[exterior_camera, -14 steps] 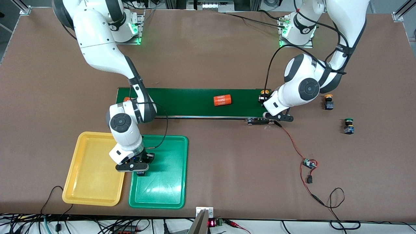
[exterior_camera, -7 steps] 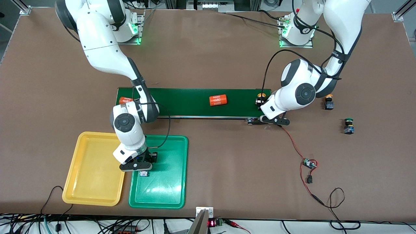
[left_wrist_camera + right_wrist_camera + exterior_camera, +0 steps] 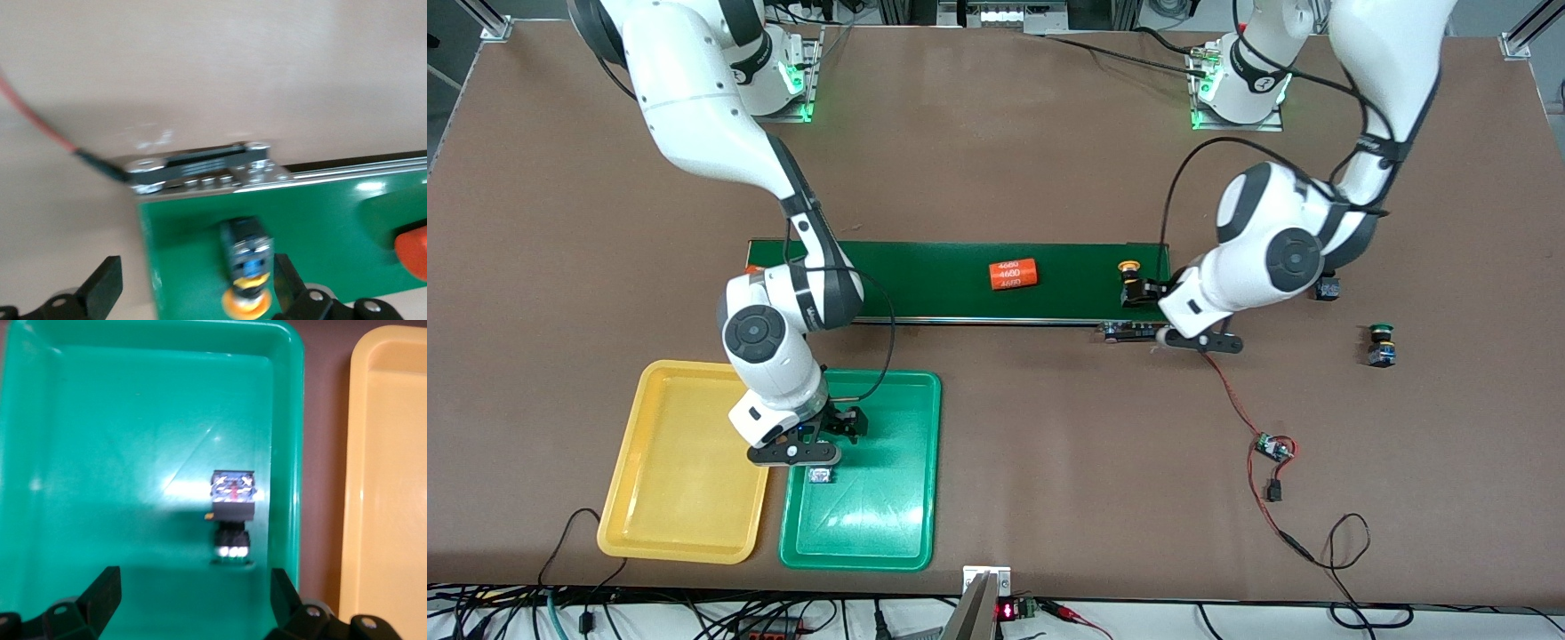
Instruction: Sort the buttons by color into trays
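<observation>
The yellow tray [image 3: 680, 462] sits toward the right arm's end of the table, close to the green tray [image 3: 889, 516]. The right gripper [image 3: 807, 451] hangs over the green tray with fingers spread wide, nothing in them. One button [image 3: 233, 500] lies in the green tray, cap hard to make out. On the conveyor belt [image 3: 943, 267] sits an orange cylinder [image 3: 1014, 275], then a yellow-capped button [image 3: 1131, 277]. The left gripper [image 3: 193, 293] hovers over that button, fingers apart. Another button [image 3: 1328, 288] is mostly hidden by the left arm; the green-capped button [image 3: 1382, 345] stands well apart.

four buttons [image 3: 1129, 281], two trays [image 3: 685, 542], two orange cylinders [image 3: 1014, 274].
</observation>
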